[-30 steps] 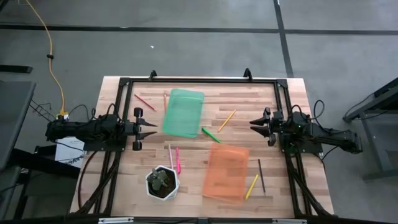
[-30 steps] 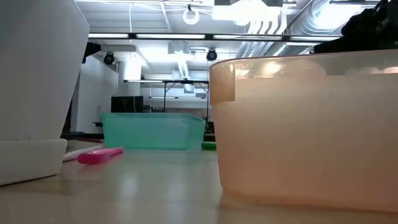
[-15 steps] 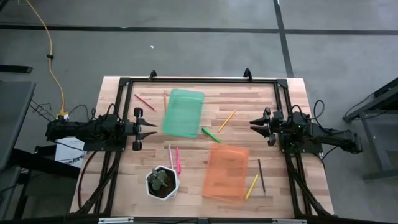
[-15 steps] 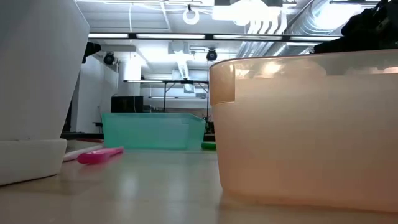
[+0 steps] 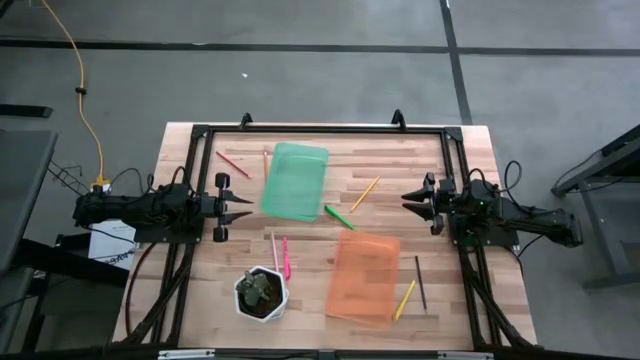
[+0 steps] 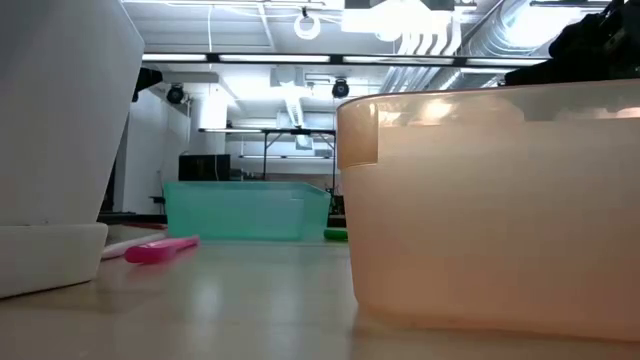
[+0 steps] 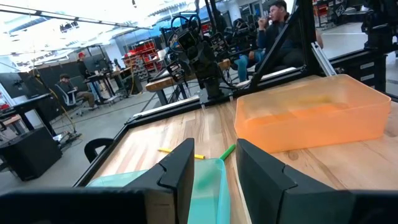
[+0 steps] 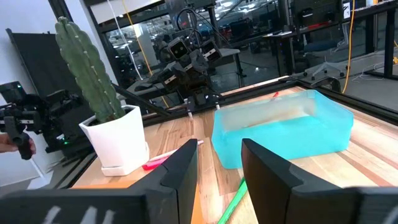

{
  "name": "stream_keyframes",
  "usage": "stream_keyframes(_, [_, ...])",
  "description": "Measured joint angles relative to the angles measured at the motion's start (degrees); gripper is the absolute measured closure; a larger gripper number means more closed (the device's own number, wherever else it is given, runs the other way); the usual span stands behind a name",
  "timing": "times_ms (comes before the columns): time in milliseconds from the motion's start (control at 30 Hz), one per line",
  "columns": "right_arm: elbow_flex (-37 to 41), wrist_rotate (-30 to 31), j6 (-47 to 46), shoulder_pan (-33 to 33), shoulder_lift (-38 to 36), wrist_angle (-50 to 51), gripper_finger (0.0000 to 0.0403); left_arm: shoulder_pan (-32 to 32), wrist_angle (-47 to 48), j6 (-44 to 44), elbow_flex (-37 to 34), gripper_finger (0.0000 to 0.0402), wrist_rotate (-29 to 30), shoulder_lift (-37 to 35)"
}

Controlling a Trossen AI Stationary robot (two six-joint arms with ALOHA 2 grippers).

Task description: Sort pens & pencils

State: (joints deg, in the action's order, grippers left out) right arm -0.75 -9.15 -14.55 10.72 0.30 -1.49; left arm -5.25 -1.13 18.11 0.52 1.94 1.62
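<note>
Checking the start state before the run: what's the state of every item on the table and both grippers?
green tray: upright, empty
orange tray: upright, empty
red-brown pencil: on table, unsorted
green pen: on table between the trays
yellow pencil: on table, unsorted
pink pen: on table by the plant pot
dark pen: on table beside orange tray
left gripper: open, empty
right gripper: open, empty

Eight slim pens and pencils (image 5: 365, 193) lie scattered flat, none in trays.
</note>
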Motion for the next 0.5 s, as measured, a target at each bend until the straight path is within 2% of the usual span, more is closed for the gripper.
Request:
stream_keyframes(167, [0.0, 0.48, -6.42, 0.02, 0.09, -2.34, 0.0286, 0.02, 0.0, 0.0, 0.0, 0.0293, -0.01, -0.02])
stream_keyframes(300, [0.0, 5.5, -13.6, 0.14, 0.08, -10.56, 0.0286, 0.0, 0.0, 0.0, 0.0, 0.0293, 0.02, -0.02])
stream_keyframes(500, [0.0, 9.73, -12.31, 0.13, 0.06, -22.11, 0.0286, -0.01, 0.0, 0.0, -0.01, 0.0293, -0.01, -0.02])
